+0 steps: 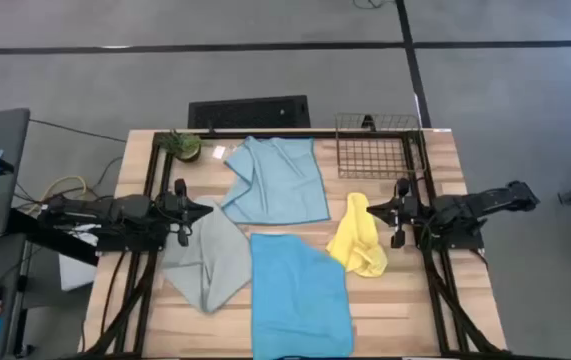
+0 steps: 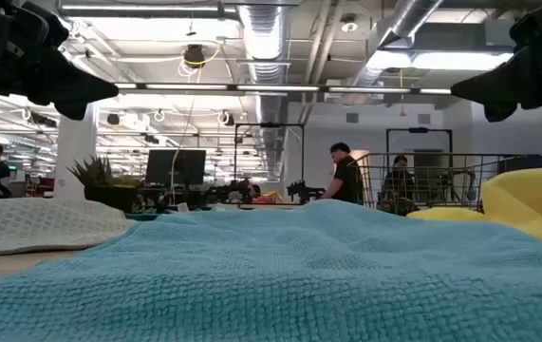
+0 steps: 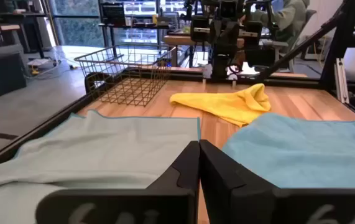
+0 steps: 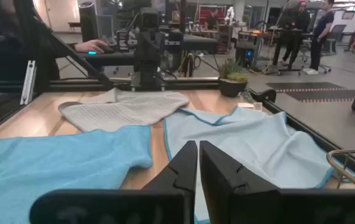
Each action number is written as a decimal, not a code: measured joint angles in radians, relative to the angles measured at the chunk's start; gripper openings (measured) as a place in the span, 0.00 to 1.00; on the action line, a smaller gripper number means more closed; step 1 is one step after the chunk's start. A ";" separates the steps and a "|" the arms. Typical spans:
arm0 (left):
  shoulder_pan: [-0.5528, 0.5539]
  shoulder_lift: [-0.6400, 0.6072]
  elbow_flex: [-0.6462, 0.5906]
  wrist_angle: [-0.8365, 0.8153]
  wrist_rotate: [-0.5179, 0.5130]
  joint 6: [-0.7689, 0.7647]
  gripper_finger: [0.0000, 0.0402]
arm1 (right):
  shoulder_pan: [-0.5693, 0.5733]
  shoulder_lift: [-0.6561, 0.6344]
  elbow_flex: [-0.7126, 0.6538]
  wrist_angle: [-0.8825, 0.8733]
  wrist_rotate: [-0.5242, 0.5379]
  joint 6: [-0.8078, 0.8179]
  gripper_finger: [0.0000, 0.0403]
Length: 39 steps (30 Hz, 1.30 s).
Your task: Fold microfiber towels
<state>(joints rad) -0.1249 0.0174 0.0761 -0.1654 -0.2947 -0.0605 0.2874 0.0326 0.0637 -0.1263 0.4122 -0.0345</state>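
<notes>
While both arms hover with nothing held, left end effector (image 1: 205,208) pressed together and right end effector (image 1: 373,212) nearly so, the cyan towel (image 1: 298,295) lies flat at the surface's (image 1: 405,300) near edge; pinch one corner cleanly, lifting only a single layer.

This is a large open-plan robotics lab or industrial workspace. Exposed silver ducts (image 2: 261,38) and pipes run under a high ceiling hung with strip lights (image 2: 204,87). The wooden tabletop (image 1: 405,300) stands on a bare grey concrete floor (image 1: 265,70) in a black metal frame. Beyond it are desks with monitors (image 2: 176,166), further robot rigs, and people standing (image 2: 345,176) among the benches. A potted plant (image 1: 181,146) sits at the far left corner.
</notes>
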 joint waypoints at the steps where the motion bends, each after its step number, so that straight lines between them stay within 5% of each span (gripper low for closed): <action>1: 0.000 0.000 0.000 0.000 0.000 0.000 0.00 | 0.000 0.000 0.000 0.000 0.000 0.000 0.11; 11: 0.000 0.000 -0.002 0.016 -0.013 -0.013 0.00 | 0.000 0.000 0.000 0.000 0.000 0.000 0.11; 22: 0.000 0.072 0.163 0.041 -0.230 0.091 0.05 | 0.000 0.000 0.000 0.000 0.000 0.000 0.11; 39: 0.000 0.859 0.698 -0.524 -0.245 0.006 0.00 | 0.000 0.000 0.000 0.000 0.000 0.000 0.11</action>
<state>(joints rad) -0.1246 0.8759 0.7739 -0.6893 -0.5395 -0.0547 0.2874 0.0326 0.0639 -0.1265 0.4118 -0.0345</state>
